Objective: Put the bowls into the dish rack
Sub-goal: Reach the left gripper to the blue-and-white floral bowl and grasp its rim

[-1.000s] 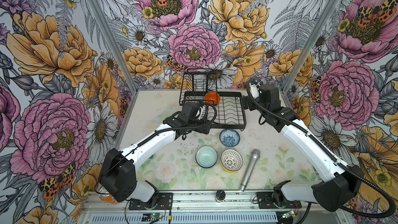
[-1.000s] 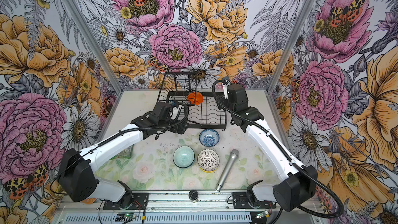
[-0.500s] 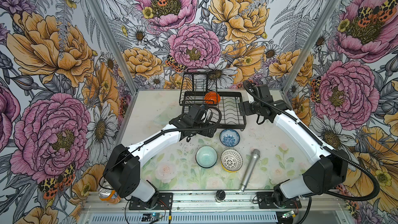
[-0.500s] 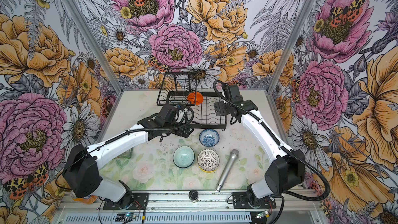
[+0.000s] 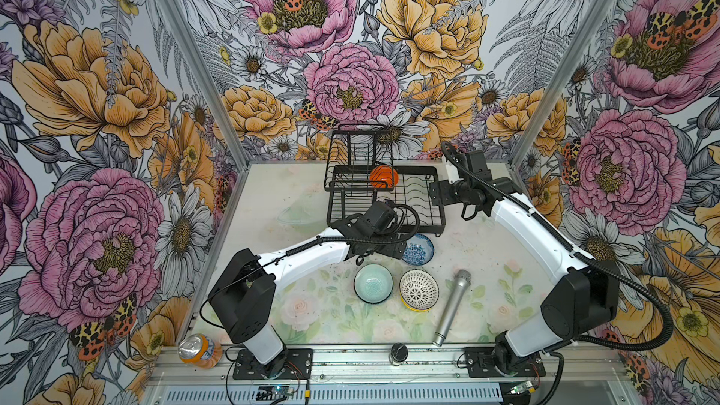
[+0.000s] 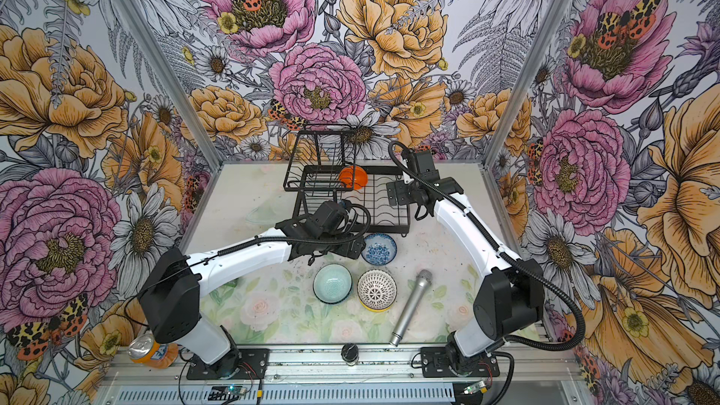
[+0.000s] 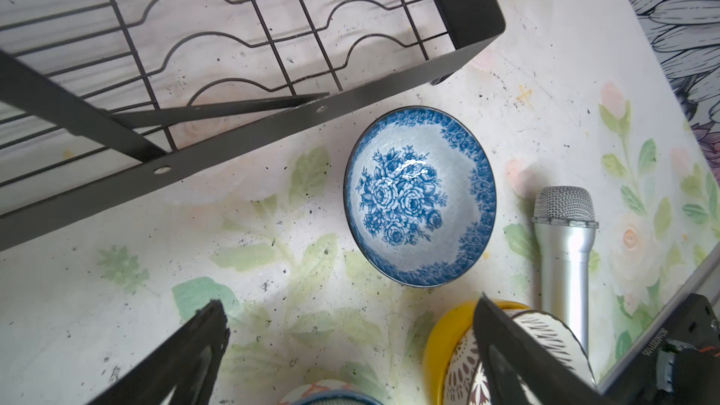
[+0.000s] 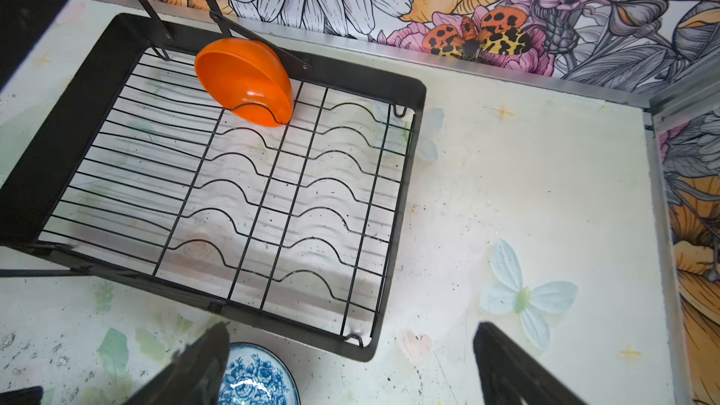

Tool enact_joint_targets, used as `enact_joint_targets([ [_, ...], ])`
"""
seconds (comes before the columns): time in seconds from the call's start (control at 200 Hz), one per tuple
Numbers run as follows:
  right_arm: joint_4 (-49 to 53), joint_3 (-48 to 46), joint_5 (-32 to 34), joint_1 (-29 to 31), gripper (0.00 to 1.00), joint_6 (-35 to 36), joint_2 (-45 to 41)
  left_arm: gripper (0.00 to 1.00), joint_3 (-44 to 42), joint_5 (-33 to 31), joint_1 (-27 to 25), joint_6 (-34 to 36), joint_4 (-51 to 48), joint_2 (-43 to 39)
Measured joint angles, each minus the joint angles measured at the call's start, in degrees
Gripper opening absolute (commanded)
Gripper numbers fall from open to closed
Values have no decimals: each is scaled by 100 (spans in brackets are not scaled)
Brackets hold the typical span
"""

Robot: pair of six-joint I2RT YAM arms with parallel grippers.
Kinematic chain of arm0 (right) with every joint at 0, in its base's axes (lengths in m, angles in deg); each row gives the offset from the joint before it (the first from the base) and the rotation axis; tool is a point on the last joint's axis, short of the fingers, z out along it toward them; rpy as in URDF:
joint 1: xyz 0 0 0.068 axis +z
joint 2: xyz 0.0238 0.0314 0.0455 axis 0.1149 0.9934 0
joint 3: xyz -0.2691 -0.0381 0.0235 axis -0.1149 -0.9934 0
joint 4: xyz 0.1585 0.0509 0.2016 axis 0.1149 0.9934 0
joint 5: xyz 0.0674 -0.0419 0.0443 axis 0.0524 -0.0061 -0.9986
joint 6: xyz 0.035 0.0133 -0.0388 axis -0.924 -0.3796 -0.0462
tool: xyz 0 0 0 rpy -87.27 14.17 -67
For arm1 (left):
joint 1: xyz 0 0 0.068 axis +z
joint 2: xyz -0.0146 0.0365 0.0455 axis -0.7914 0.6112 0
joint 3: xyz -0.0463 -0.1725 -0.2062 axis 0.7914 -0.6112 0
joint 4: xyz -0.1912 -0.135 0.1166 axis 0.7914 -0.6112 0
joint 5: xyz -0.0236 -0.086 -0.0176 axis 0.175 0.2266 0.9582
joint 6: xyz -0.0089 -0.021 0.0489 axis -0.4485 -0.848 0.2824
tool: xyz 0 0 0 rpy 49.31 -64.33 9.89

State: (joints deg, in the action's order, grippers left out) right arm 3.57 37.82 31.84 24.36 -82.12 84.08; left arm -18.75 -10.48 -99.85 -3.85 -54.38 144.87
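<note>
The black wire dish rack [image 5: 428, 224] stands at the back of the table, with an orange bowl [image 5: 383, 177] on edge in its far slots [image 8: 245, 79]. Just in front of the rack sits a blue-and-white floral bowl [image 5: 419, 249]. Nearer the front are a pale teal bowl [image 5: 373, 283] and a white lattice bowl [image 5: 419, 290] nested in a yellow bowl [image 7: 440, 340]. My left gripper [image 7: 350, 305] is open and empty, hovering just left of the floral bowl [image 7: 419, 196]. My right gripper [image 8: 350, 329] is open and empty above the rack's right front corner.
A silver microphone [image 5: 452, 305] lies to the right of the lattice bowl. A soda can [image 5: 198, 350] stands off the table's front left corner, and a small black cap [image 5: 398, 353] sits on the front rail. Flowered walls close in three sides.
My left gripper has moved right and nearer, up to the floral bowl. My right gripper has moved down and turned beside the rack's right edge.
</note>
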Motion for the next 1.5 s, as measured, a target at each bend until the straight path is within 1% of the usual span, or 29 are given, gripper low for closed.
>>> enact_joint_targets([
  [0.2,-52,0,-87,-2,100,9,52,99,0,0,2,0,50,151],
  [0.52,-155,-179,-175,-2,100,15,50,99,-2,17,15,-4,389,654],
  [0.67,-151,-326,-175,0,100,28,50,96,-4,63,52,-4,538,756],
  [0.956,-153,-330,-177,0,99,33,50,91,-2,164,127,-4,608,968],
  [1.161,-153,-332,-177,-2,100,76,50,85,107,286,125,-4,710,1325],
  [1.321,-153,-332,-181,0,99,76,50,78,221,356,114,-26,745,1609],
  [1.441,-153,-332,-212,-2,99,79,50,72,289,374,87,-63,782,1659],
  [1.496,-153,-332,-221,-2,100,94,50,68,304,374,87,-87,804,1659],
])
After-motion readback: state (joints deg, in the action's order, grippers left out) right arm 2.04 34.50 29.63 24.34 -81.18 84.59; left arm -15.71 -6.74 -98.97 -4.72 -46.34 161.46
